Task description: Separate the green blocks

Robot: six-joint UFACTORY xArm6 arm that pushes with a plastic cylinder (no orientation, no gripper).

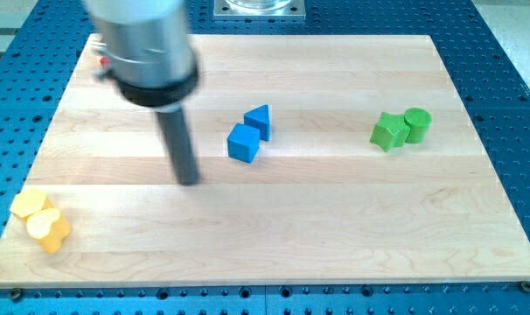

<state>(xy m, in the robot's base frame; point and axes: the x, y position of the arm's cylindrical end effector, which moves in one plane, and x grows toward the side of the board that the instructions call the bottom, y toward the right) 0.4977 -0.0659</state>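
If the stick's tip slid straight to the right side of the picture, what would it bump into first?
Probably nothing. My tip sits lower in the view than the blue cube, the blue triangular block and the two touching green blocks. That line looks free to the board's edge, though depth is hard to judge.

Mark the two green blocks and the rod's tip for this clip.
green star block (387, 131), camera view, top face.
green cylinder block (417, 124), camera view, upper side.
my tip (189, 181), camera view, rod's very end, left of the blue blocks.

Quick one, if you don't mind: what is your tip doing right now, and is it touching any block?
My tip: touching nothing, on the move, left of the blue cube; the green blocks sit together far at the view's right.
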